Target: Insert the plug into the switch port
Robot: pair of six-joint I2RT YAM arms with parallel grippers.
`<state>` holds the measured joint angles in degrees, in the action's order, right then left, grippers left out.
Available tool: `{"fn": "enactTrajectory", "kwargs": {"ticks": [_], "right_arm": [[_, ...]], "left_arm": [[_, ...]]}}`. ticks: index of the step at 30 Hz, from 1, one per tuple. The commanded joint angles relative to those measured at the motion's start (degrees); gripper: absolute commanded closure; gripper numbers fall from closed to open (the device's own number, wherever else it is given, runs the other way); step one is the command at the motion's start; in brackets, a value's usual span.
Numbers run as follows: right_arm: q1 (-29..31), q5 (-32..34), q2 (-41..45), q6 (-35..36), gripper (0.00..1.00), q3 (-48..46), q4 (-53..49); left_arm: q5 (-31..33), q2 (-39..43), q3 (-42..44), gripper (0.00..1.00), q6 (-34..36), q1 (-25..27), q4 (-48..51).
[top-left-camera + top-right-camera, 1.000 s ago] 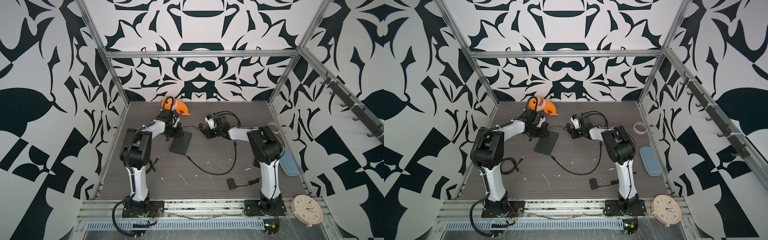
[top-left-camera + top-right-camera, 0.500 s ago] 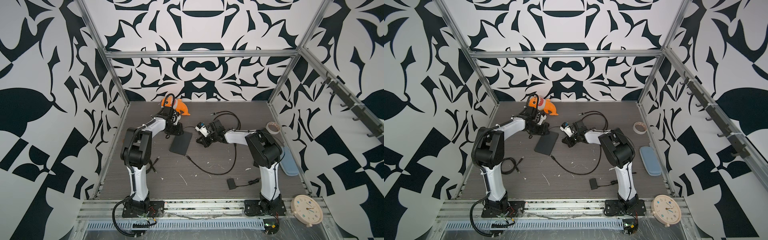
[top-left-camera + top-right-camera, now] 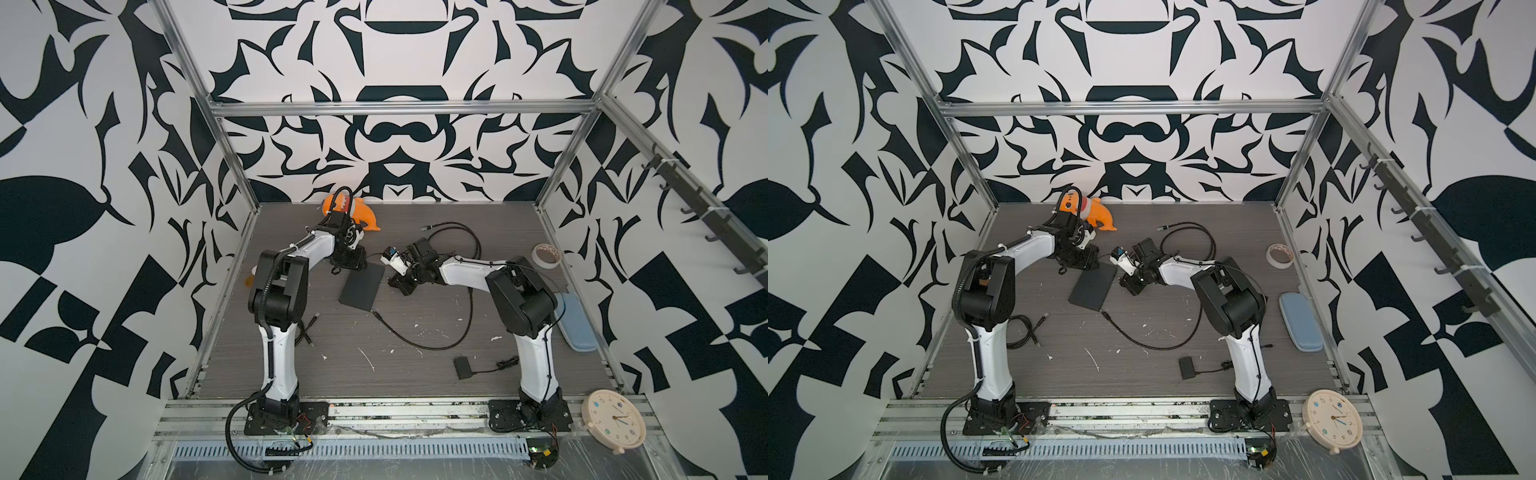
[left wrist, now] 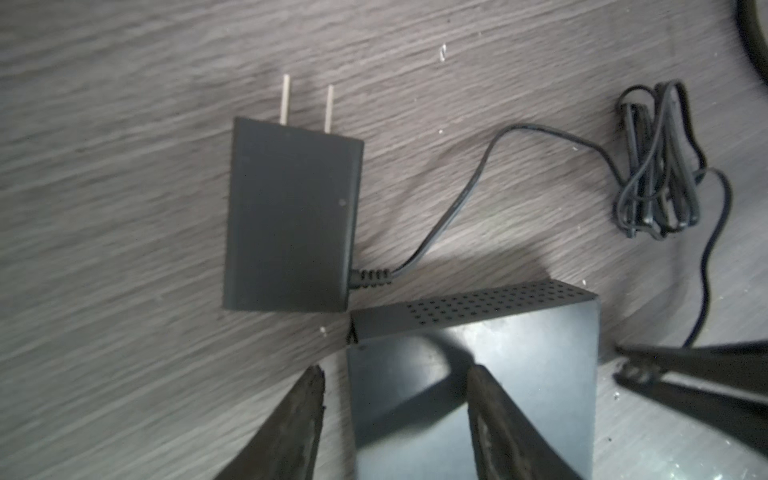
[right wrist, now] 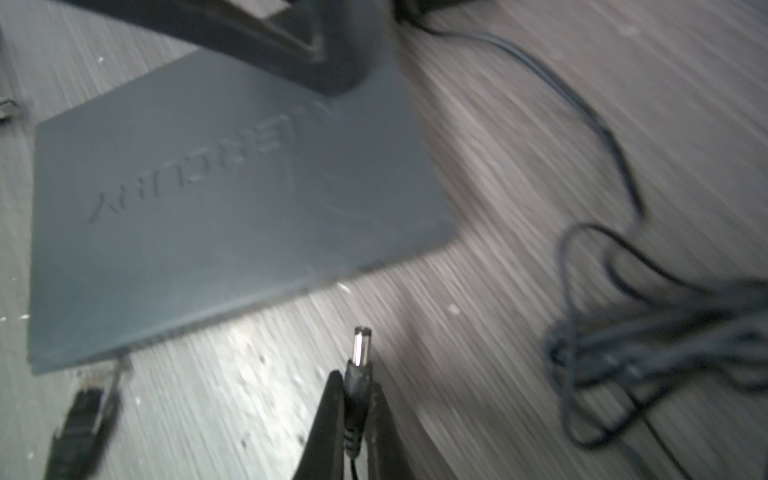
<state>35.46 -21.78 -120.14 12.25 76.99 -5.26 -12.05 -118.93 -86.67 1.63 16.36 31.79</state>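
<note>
Right gripper (image 5: 353, 388): clamped on slim black metal-tipped barrel plug (image 5: 360, 345) | plug: carried in, now near flat dark-grey plastic switch (image 5: 199, 199), not inserted | left gripper (image 4: 397, 370): jaws parted astride switch corner, unmoved | judgement: alignment next; port unseen

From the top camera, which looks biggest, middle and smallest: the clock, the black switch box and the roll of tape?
1. clock: biggest, though it sits nearest the camera, which makes it look larger.
2. black switch box: middle.
3. roll of tape: smallest.
</note>
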Motion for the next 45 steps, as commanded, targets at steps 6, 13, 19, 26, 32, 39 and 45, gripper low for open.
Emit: {"fn": "enactTrajectory", "kwargs": {"ticks": [6,13,19,26,32,39,45], "right_arm": [[2.52,-3.82,1.69,0.25,0.92,-1.7,4.55],[0.94,-4.34,4.82,-0.24,0.92,-5.38,3.18],[-0.79,1.63,5.98,4.43,0.92,-4.84,-6.73],[-0.8,1.05,5.18,6.41,0.93,-4.27,-10.61],[-0.57,0.17,4.76,6.89,0.93,-2.79,-13.44],[0.96,1.94,2.02,7.58,0.93,0.81,-19.37],[1.03,2.18,-0.32,5.4,0.93,4.63,-21.01]], "left_arm": [[-8.28,-2.71,-2.39,0.44,2.14,0.76,2.44],[-12.76,-2.74,-2.18,0.44,3.24,1.78,2.63],[-14.89,-3.15,-2.15,0.44,3.88,2.32,2.66],[-5.99,-3.06,-1.92,0.44,1.92,2.32,3.12],[-4.38,-2.68,-1.35,0.44,-0.09,2.33,2.29],[-5.06,-2.97,-0.72,0.44,-1.65,2.36,1.63],[-5.59,-2.84,0.4,0.44,-2.55,2.36,1.39]]}}
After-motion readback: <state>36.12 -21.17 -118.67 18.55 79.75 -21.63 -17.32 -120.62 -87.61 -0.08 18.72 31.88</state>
